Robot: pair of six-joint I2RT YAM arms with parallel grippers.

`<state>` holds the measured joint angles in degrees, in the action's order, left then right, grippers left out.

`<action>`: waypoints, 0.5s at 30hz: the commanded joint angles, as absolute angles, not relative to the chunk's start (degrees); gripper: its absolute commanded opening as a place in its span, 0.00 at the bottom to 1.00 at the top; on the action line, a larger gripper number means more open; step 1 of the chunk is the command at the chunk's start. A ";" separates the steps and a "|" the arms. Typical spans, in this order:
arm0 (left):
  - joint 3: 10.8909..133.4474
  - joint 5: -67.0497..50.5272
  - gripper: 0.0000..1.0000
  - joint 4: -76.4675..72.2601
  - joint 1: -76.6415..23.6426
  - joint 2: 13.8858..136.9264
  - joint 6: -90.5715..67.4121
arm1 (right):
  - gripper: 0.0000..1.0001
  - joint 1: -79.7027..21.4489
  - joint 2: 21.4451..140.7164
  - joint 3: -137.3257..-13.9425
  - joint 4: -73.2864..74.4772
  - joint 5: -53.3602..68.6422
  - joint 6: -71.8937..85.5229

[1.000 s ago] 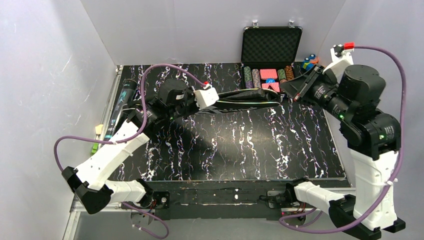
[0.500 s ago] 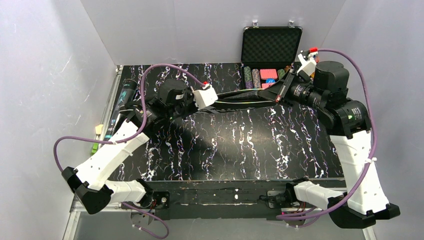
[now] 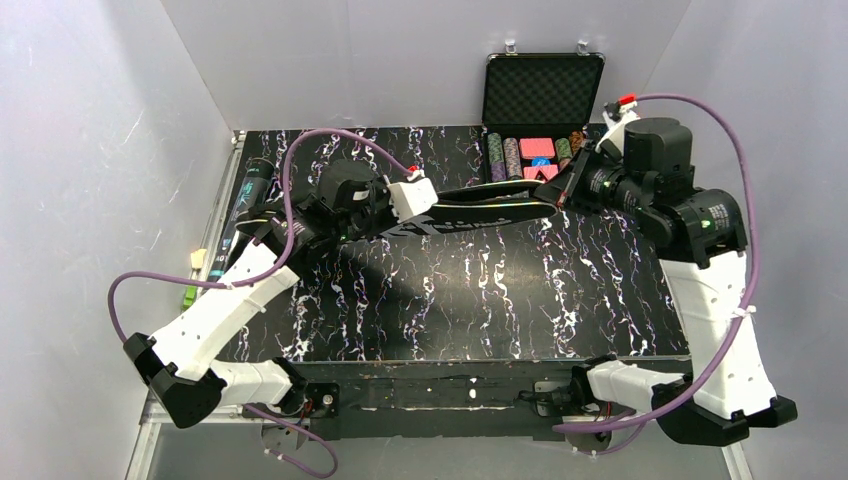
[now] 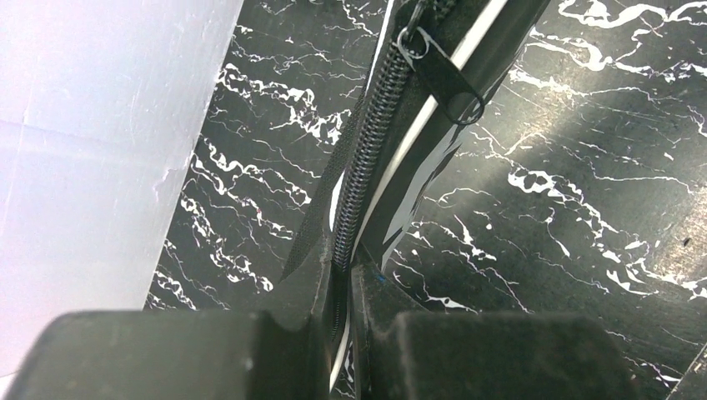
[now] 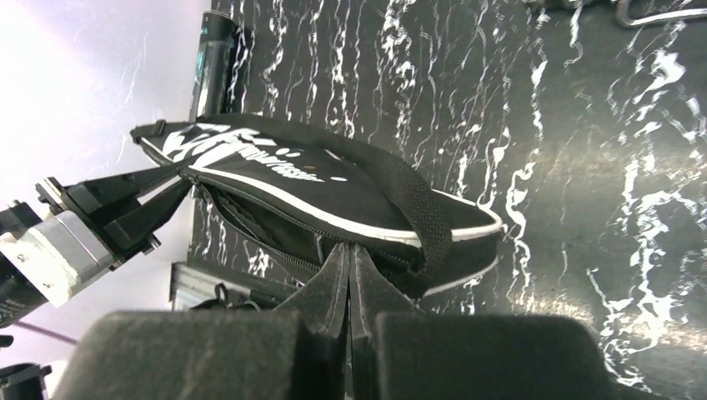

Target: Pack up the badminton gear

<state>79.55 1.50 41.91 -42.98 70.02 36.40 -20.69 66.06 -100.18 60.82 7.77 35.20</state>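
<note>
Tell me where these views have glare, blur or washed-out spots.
Top external: sharp and evenly lit, though the black bag barely stands out from the dark table. Left wrist: the zipper is crisp, the left gripper blurred, the wall washed out. Right wrist: the right gripper is soft, with glare on the table at right.

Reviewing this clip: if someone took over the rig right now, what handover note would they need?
Left tool: shut on the bag at its zipper edge, one end.
Right tool: shut on the bag's rim at the other end; the bag is stretched between them.
Tube: lying along the left edge of the table, outside the bag.
Done: unclear. No rackets or shuttlecocks in view; they may be inside.
Left: the zipper seems to gape in the right wrist view, so it likely needs closing. The tube probably goes in first.
</note>
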 commanded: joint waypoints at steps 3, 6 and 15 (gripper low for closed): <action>82.05 0.00 0.00 34.96 -43.24 67.14 36.36 | 0.03 -20.75 68.18 -114.07 65.89 5.08 31.73; 81.93 0.00 0.00 34.98 -43.24 67.08 36.58 | 0.07 -20.75 68.50 -116.22 62.81 10.56 33.44; 82.58 0.00 0.00 34.98 -43.25 67.33 36.39 | 0.07 -21.45 67.59 -103.43 53.85 20.76 37.95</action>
